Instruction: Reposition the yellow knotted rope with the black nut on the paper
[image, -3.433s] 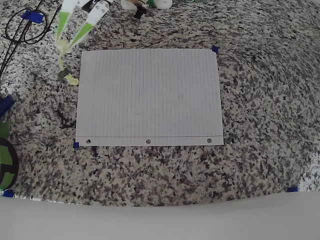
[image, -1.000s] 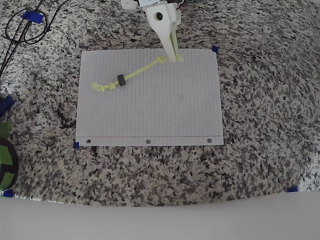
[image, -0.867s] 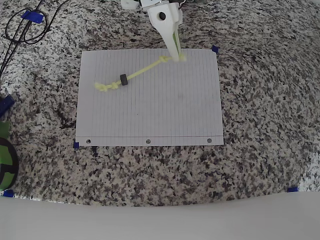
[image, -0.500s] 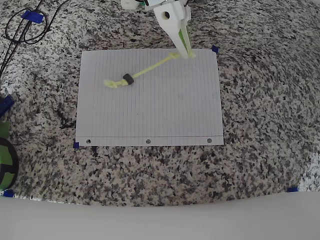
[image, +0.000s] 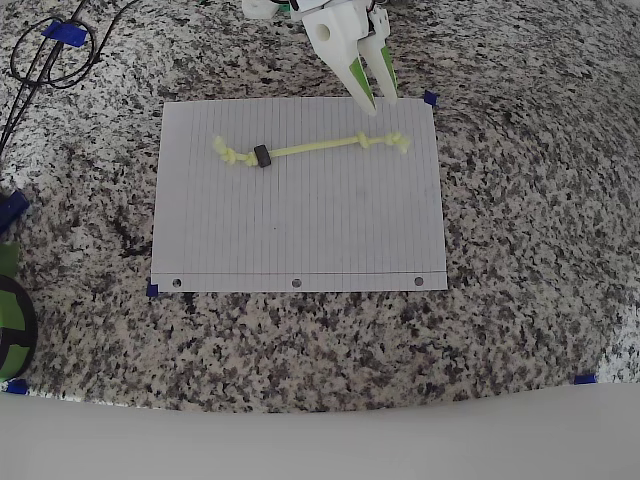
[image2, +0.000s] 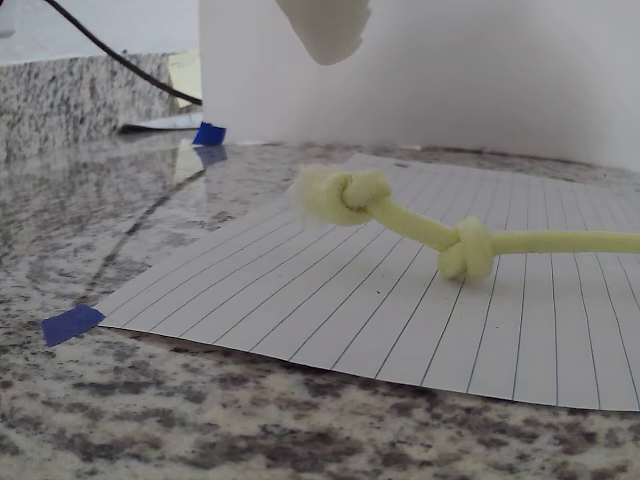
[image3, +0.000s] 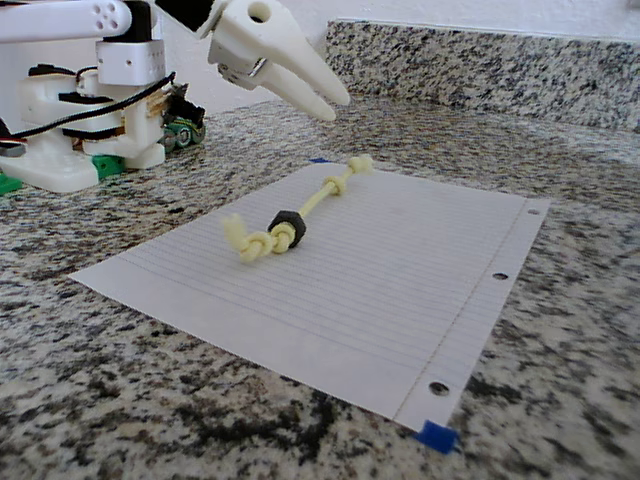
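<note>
The yellow knotted rope (image: 312, 149) lies stretched out across the far part of the paper (image: 300, 230) in the overhead view, running nearly straight from left to right. The black nut (image: 263, 156) sits on the cord close to its left end, right beside the knots there — in the fixed view it stands up as a dark ring just next to the pale knot. At the right end, two knots show, and the wrist view catches them close up, the frayed tip resting on the ruled lines near the sheet's corner. The gripper (image: 376, 100) hangs over the far edge of the paper, just beyond the rope's right end, its white and green fingers (image: 360, 82) slightly parted and touching nothing — the cord lies free below them. In the fixed view the gripper is clearly raised above the sheet. Blue tape (image: 430, 98) marks the paper's corner on the speckled granite counter (image: 520, 200)
</note>
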